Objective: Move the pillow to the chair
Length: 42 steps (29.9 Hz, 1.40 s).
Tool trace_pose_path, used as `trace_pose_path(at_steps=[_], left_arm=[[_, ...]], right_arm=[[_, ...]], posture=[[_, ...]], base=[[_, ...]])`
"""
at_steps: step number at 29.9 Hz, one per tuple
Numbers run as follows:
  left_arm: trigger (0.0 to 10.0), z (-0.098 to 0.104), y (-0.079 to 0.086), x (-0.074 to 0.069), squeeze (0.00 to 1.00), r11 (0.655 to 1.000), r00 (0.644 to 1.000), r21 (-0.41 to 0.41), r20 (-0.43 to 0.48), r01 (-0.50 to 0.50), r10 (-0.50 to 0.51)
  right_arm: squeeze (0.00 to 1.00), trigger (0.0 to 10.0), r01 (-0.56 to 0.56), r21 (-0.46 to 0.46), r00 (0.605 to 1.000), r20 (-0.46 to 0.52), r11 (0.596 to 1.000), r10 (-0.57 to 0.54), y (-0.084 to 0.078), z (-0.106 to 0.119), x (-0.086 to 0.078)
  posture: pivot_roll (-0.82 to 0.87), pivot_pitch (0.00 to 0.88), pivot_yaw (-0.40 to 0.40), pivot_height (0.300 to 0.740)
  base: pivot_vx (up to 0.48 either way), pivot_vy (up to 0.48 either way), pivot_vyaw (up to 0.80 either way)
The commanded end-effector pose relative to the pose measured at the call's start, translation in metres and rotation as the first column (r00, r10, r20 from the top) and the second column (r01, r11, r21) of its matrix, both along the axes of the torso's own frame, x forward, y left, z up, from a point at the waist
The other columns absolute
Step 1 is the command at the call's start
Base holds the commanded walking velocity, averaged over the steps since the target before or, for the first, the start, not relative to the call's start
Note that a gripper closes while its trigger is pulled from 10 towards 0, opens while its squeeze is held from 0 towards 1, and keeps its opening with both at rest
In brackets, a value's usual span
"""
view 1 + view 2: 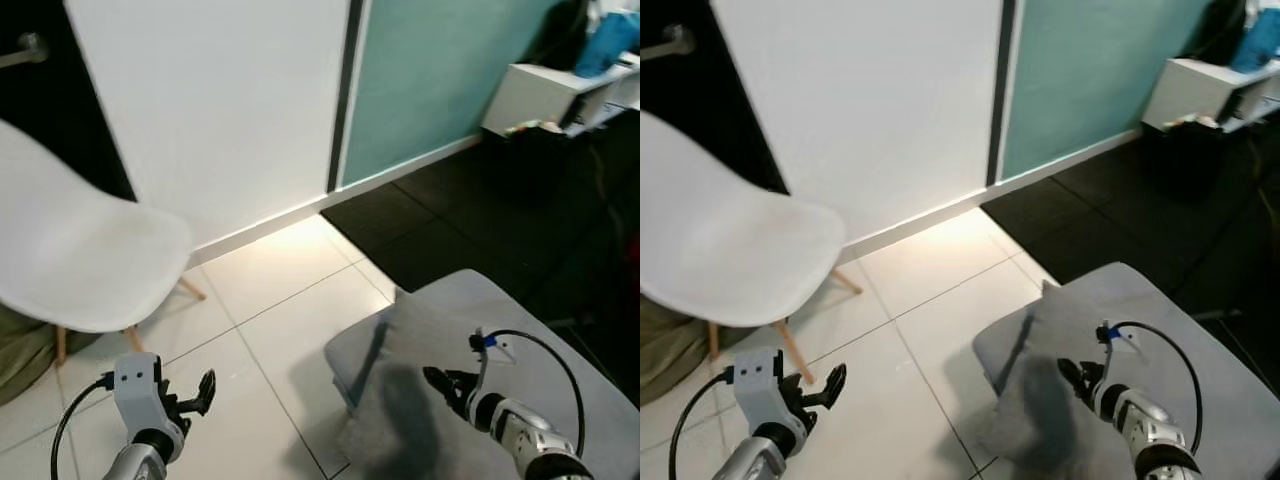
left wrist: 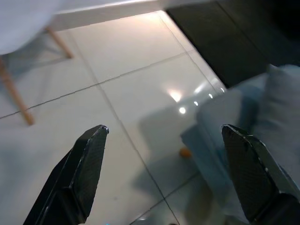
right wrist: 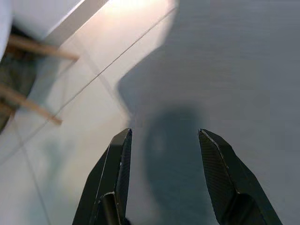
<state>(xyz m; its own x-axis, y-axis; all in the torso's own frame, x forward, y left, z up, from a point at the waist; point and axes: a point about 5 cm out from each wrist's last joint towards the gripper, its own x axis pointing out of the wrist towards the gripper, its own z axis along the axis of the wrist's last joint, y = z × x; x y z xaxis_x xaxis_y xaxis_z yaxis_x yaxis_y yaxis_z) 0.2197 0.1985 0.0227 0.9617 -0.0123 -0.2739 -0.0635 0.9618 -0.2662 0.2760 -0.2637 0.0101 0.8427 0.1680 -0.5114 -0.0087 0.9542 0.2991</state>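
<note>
A grey pillow [image 1: 400,390] lies on a grey-blue cushioned seat [image 1: 345,355] at the lower right, its near edge hanging over the seat's front. My right gripper [image 1: 440,385] hovers open just above the pillow, casting a dark shadow on it, with nothing between its fingers [image 3: 117,159]. The white moulded chair [image 1: 70,250] with wooden legs stands at the left. My left gripper [image 1: 205,388] is open high over the tiled floor, between chair and seat. In the left wrist view the pillow [image 2: 283,108] lies beyond the right-hand fingertip.
A white wall [image 1: 220,110] and a teal panel [image 1: 430,80] close the back. Dark flooring [image 1: 480,210] starts right of the white tiles [image 1: 270,300]. A white cabinet [image 1: 545,95] with clutter stands at the back right. An olive bundle [image 1: 20,355] lies under the chair.
</note>
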Motion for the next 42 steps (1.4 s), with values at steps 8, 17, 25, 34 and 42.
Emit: trace_pose_path(at_steps=[8, 17, 25, 34, 42], left_arm=[[10.0, -0.004, -0.001, -0.003, 0.0, 1.0, 1.0, -0.02, -0.019, 0.012, -0.012], [10.0, -0.005, 0.0, -0.004, 0.0, 1.0, 1.0, -0.018, -0.024, 0.014, -0.015], [10.0, -0.005, 0.001, -0.004, 0.0, 1.0, 1.0, -0.018, -0.023, 0.013, -0.013], [10.0, -0.006, 0.003, -0.005, 0.0, 1.0, 1.0, -0.017, -0.02, -0.005, 0.004], [10.0, -0.004, 0.006, -0.008, 0.0, 0.999, 0.999, -0.016, -0.014, -0.035, 0.035]], right_arm=[[0.0, 10.0, 0.13, 0.047, 0.991, -0.051, 0.99, -0.127, -0.011, -0.004, -0.006], [0.0, 10.0, 0.128, 0.009, 0.988, -0.093, 0.992, -0.126, -0.012, 0.0, -0.001], [0.0, 10.0, 0.021, 0.026, 0.999, -0.049, 0.999, -0.019, 0.005, 0.016, 0.022], [0.0, 10.0, -0.113, 0.062, 0.993, -0.034, 0.992, 0.115, 0.025, 0.022, 0.031], [0.0, 10.0, -0.192, 0.115, 0.981, -0.001, 0.975, 0.193, 0.035, 0.033, 0.04]], posture=[[-0.13, 0.068, -0.042, 0.74], [-0.13, 0.069, -0.038, 0.74], [-0.13, 0.074, -0.037, 0.74], [-0.12, 0.083, -0.042, 0.74], [-0.12, 0.099, -0.037, 0.73]], base=[[0.0, 0.0, -0.74], [0.0, 0.0, -0.71], [0.0, 0.0, -0.69], [0.0, 0.0, -0.53], [0.0, 0.0, 0.0]])
